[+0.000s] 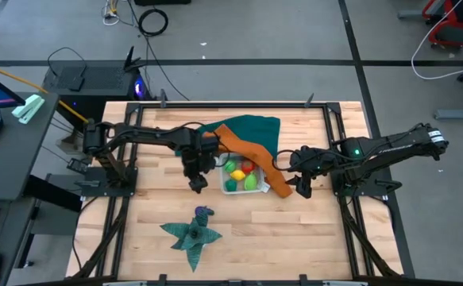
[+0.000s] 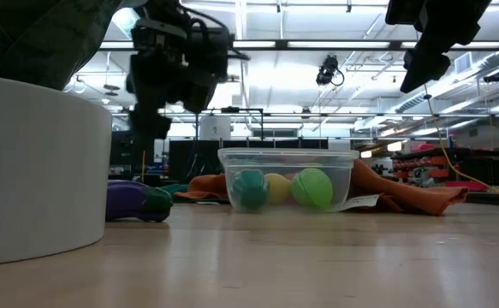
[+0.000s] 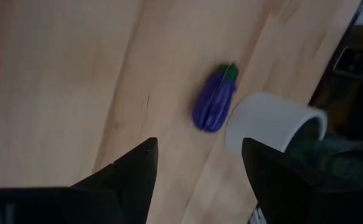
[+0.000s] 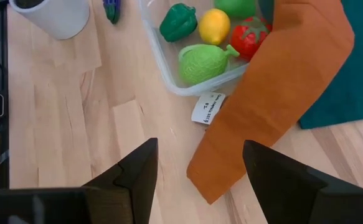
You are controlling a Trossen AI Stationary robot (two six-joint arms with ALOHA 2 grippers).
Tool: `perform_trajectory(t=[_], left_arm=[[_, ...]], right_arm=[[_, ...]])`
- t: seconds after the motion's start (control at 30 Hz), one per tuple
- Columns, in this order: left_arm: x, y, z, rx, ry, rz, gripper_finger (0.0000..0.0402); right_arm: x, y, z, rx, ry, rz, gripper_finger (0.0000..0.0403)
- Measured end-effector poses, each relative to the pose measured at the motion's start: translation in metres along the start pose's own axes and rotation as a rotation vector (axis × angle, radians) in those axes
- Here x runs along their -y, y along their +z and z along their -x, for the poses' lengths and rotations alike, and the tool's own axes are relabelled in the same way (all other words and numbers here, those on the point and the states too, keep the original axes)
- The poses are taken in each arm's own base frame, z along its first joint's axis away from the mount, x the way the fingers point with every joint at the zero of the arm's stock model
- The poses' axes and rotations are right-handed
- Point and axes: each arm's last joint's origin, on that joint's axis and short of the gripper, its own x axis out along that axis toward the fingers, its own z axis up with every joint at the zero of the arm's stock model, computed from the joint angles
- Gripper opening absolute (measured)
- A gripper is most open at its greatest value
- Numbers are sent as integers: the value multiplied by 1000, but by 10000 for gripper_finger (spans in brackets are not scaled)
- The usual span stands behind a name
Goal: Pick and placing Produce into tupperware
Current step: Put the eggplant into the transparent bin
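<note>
The clear tupperware [image 1: 222, 178] [image 4: 161, 61] stands mid-table and holds a dark green pepper [image 4: 178, 22], a yellow lemon [image 4: 215, 26], a red piece [image 4: 251, 36] and light green pieces [image 4: 201, 62]. A purple eggplant [image 1: 205, 212] [image 3: 215, 102] lies on the wood beside a white pot [image 3: 271, 121]. My left gripper [image 1: 198, 181] [image 3: 197, 146] hovers open above the table, between the tupperware's left end and the eggplant. My right gripper [image 1: 302, 186] [image 4: 197, 146] hangs open to the right of the tupperware, above the orange cloth's end.
A long orange cloth [image 1: 251, 155] [image 4: 281, 87] lies along the tupperware's right side over a teal cloth [image 1: 255, 129]. A white label [image 4: 207, 107] lies beside the container. The white pot [image 2: 35, 167] holds a dark green star-shaped plant [image 1: 191, 233], near the table's near edge. Bare wood lies left of the eggplant.
</note>
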Motion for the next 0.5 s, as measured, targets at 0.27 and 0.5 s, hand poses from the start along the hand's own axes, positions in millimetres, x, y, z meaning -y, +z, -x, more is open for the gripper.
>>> perform_trajectory(t=[0.27,0.5], left_arm=[[-11,-11,-22,-35,-105,-14,239],[-8,-5,-25,22,-200,-73,234]], right_arm=[[0,0,0,2,1,0,199],[0,1,0,6,2,-1,199]])
